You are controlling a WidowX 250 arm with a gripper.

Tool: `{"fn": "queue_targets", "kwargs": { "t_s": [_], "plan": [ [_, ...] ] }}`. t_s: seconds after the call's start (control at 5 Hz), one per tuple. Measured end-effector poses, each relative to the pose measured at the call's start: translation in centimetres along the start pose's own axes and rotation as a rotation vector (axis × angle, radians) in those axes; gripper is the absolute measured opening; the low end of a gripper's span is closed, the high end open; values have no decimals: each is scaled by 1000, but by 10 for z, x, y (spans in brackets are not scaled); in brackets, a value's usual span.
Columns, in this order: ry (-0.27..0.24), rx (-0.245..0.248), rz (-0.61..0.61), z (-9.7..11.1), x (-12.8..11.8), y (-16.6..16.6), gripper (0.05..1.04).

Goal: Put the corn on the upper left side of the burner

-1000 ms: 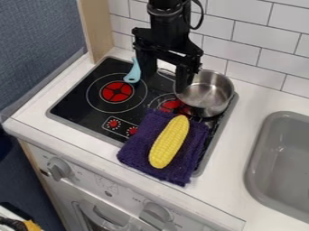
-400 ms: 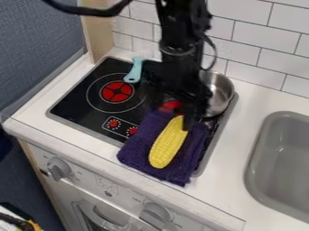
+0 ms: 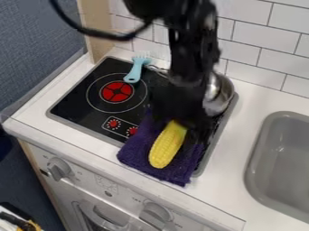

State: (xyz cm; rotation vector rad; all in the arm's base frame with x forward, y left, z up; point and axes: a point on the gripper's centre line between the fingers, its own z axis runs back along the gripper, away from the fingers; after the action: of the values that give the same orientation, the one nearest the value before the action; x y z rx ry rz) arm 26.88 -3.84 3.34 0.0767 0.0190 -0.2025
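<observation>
Rising at the far side, a wall of white tiles (image 3: pixel 265 47) stands behind my work, and a textured blue-grey surface (image 3: pixel 36 49) borders the left. Before the tiles spreads the white counter (image 3: pixel 250 101), with its knobbed front at the near side. Set into it is my black cooktop (image 3: pixel 75 99), its left burner (image 3: pixel 116 91) red-centred inside a thin ring. My black arm comes in from the far edge and stands over the cooktop's right half. To the right, a grey sink (image 3: pixel 283 158) is sunk in the counter.

Just right of me sits a metal pot (image 3: pixel 220 97), partly hidden by my arm. A purple cloth (image 3: pixel 136 153) lies across the cooktop's near right part and spills over its near edge onto the counter.

I, the gripper (image 3: pixel 181 119), hang low over the far end of that cloth, right above the corn. How far my jaws stand apart I cannot tell, nor whether they have hold of anything.

The yellow corn (image 3: pixel 164 149) lies on the cloth, slanting from near left to far right, its far end partly covered by me. It is off the left burner, nearer and to the right. A light-blue fork (image 3: pixel 136 70) lies over the cooktop's far edge, tines on the far side, its handle's end inside the ring.
</observation>
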Motion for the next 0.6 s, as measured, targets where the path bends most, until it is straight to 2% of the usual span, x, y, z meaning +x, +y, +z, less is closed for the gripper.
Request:
{"fn": "queue_targets", "kwargs": {
  "t_s": [0.2, 0.4, 0.6],
  "plan": [
    [61, 0, 23, -16, -5, -1, 950],
    [52, -12, 12, -17, -3, -4, 764],
    [36, 2, -29, -7, -4, -8, 669]
  ]
}}
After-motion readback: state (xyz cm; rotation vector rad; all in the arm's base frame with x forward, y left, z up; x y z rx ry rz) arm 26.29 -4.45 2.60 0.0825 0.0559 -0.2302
